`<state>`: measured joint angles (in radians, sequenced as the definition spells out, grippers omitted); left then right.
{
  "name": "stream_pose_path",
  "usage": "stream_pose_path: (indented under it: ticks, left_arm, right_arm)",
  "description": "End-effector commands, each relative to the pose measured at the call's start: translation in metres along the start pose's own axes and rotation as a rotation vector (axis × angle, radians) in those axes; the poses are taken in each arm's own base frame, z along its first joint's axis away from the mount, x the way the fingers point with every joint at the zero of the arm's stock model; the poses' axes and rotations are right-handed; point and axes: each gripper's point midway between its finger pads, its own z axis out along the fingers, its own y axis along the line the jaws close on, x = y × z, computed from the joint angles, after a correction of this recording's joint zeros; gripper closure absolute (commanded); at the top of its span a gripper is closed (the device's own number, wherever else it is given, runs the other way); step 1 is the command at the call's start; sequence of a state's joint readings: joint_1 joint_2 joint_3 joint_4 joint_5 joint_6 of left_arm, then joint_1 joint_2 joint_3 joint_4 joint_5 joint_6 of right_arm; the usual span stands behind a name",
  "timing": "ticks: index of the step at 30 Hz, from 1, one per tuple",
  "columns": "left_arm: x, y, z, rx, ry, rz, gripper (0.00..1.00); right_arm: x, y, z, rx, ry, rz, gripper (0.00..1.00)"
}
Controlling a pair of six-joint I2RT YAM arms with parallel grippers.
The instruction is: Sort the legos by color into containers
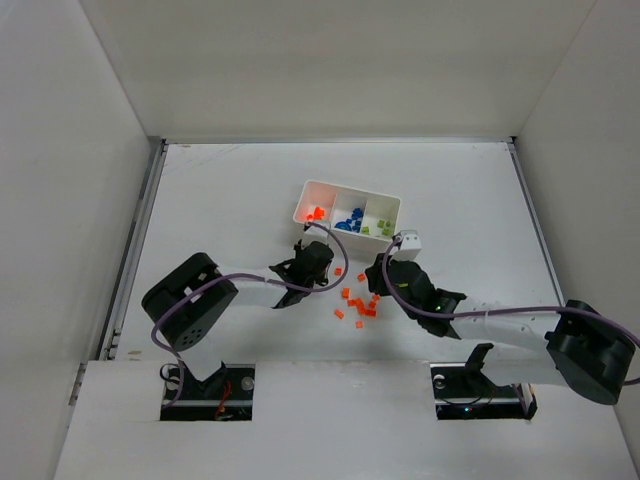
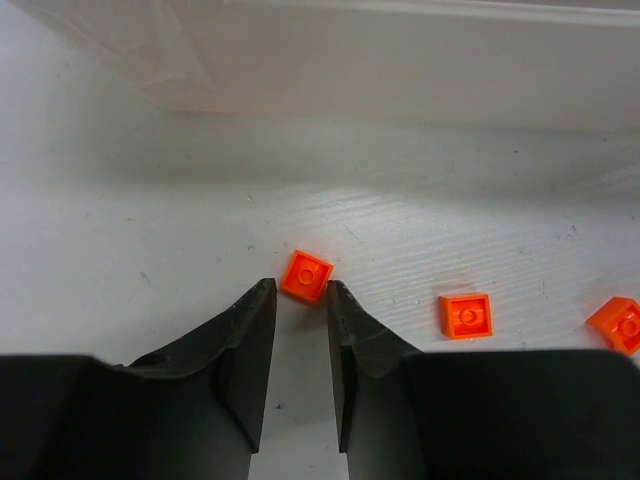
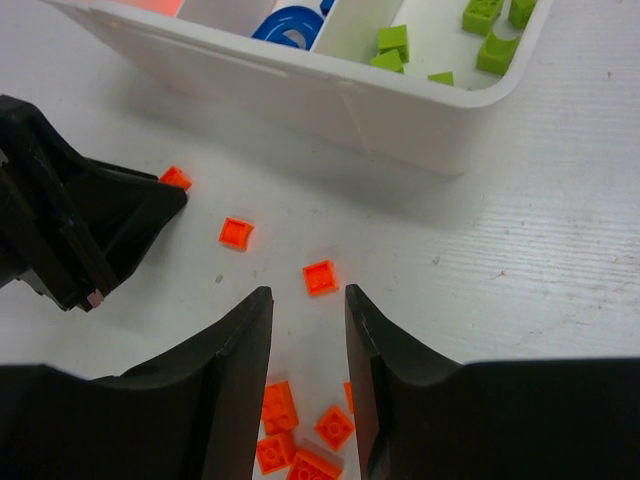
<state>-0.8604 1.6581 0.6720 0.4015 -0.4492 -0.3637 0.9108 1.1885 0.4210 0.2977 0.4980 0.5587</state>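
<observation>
Several orange legos lie loose on the table between my two grippers. The white tray behind them has three containers: orange pieces on the left, blue in the middle, green on the right. My left gripper has its jaws narrowed around one orange lego. Its right finger touches the piece and a sliver of gap shows on the left. My right gripper is open low over the table, with an orange lego just past its tips and several more beneath it.
The tray wall stands close ahead of the left gripper. More orange pieces lie to its right. The left arm's black finger sits to the left of the right gripper. White walls enclose the table.
</observation>
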Motion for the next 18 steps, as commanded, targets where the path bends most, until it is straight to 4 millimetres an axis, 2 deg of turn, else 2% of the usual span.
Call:
stream_pose_path:
  ticks: [1,5,8,12,18]
  left_arm:
    - [-0.013,-0.007,0.002,0.008,-0.028,0.019,0.78]
    - [-0.014,-0.015,0.003,0.025,-0.038,0.036,0.87]
    - [-0.024,-0.020,-0.003,0.037,-0.059,0.026,0.90]
    - [-0.048,-0.020,-0.020,0.065,-0.110,-0.043,0.90]
    - [-0.096,-0.014,-0.046,0.101,-0.193,-0.143,0.90]
  right_arm:
    - [-0.003,0.016,0.002,-0.043,-0.013,0.020,0.58]
    - [0.009,0.026,0.006,-0.060,0.035,-0.018,0.54]
    - [0.012,0.030,0.008,-0.061,0.040,-0.029,0.51]
    - [0.010,0.031,0.005,-0.062,0.024,-0.025,0.51]
    - [0.011,0.032,0.006,-0.066,0.027,-0.023,0.51]
